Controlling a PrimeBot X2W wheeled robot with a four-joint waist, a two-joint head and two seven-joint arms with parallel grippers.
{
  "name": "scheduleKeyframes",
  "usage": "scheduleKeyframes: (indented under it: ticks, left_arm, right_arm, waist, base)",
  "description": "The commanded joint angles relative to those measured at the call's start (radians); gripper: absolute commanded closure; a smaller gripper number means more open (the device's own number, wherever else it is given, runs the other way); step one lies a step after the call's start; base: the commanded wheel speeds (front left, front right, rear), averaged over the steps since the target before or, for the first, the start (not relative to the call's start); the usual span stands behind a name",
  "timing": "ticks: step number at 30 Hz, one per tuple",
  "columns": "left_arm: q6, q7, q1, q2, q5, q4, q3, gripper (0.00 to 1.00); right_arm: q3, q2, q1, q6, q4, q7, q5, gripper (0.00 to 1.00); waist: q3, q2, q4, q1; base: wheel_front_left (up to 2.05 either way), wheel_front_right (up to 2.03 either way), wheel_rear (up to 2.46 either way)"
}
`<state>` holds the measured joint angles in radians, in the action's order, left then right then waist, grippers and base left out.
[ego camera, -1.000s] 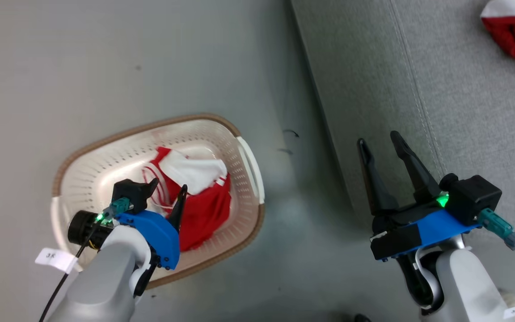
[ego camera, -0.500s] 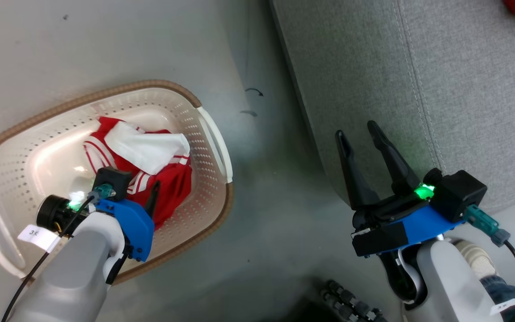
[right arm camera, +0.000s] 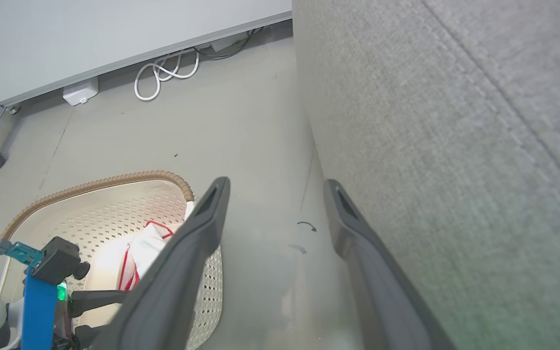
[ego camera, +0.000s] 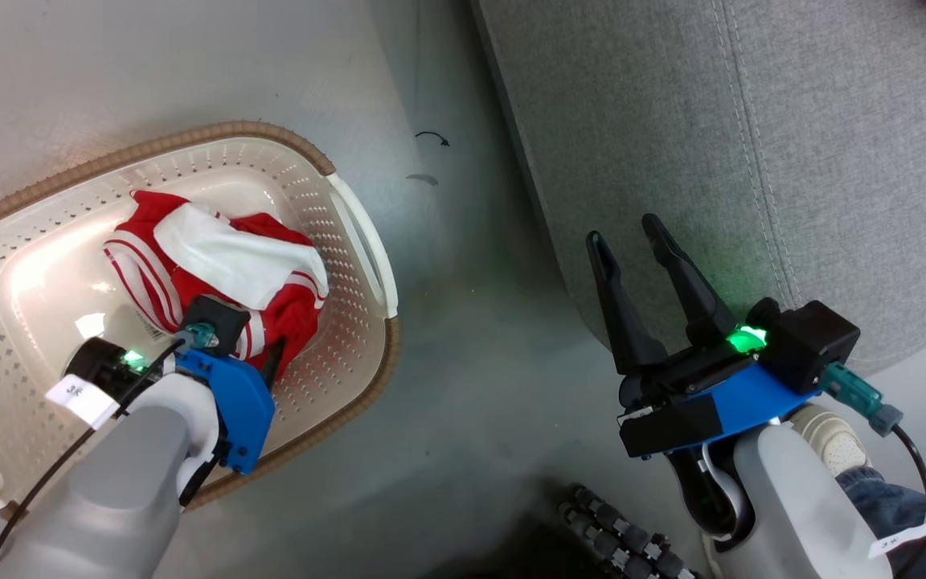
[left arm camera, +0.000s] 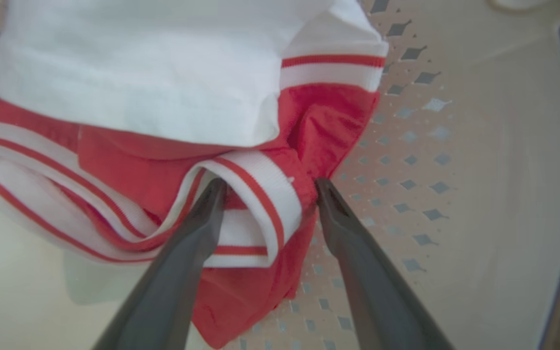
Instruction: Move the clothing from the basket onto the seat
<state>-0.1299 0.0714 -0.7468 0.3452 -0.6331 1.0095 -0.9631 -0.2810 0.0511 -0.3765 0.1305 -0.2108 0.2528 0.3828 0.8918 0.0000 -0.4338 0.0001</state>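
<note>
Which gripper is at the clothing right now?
The left gripper, down in the basket, its open jaws straddling a white-striped fold of the red garment. The right gripper hangs open and empty above the floor beside the seat.

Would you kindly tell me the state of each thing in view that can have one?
red garment, crumpled in the basket, not lifted.
basket, upright on the floor, holding the garment.
left pincer, open, fingers astride a striped fold of the garment.
right pincer, open, empty, beside the seat.
seat, not yet holding this garment.
</note>
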Motion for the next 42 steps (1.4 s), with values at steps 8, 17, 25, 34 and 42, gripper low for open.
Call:
scheduleKeyframes:
  ticks: [8, 17, 25, 34, 42]
  left_arm:
    - [-0.001, -0.021, -0.058, 0.004, -0.021, 0.046, -0.044, 0.71]
    - [-0.001, -0.011, -0.08, -0.015, -0.059, 0.072, -0.069, 1.0]
    - [-0.001, 0.012, -0.074, -0.031, -0.104, 0.078, -0.087, 1.0]
    - [-0.001, 0.072, -0.028, -0.098, -0.165, 0.066, -0.111, 1.0]
    - [-0.001, 0.14, 0.015, -0.147, -0.213, 0.032, -0.141, 1.0]
  right_arm:
    - [0.006, -0.001, -0.011, 0.0, -0.004, 0.012, 0.007, 0.0]
    - [0.001, -0.001, -0.023, 0.0, -0.009, 0.014, 0.005, 0.0]
    - [0.006, -0.001, -0.037, 0.0, -0.026, 0.013, -0.009, 0.0]
    - [0.041, -0.001, -0.027, 0.0, -0.056, -0.001, -0.056, 0.0]
    - [0.094, 0.0, 0.024, 0.0, -0.074, -0.05, -0.113, 0.0]
  waist:
    - [0.013, 0.0, 0.01, -0.0001]
    - [0.011, 0.0, 0.013, -0.0001]
    - [-0.037, 0.0, 0.036, -0.0001]
    - [-0.196, 0.0, 0.124, -0.0001]
    - [-0.365, 0.0, 0.208, -0.0001]
  base:
    - [0.0, 0.0, 0.0]
    - [0.0, 0.0, 0.0]
    - [0.0, 0.0, 0.0]
    - [0.0, 0.0, 0.0]
    - [0.0, 0.0, 0.0]
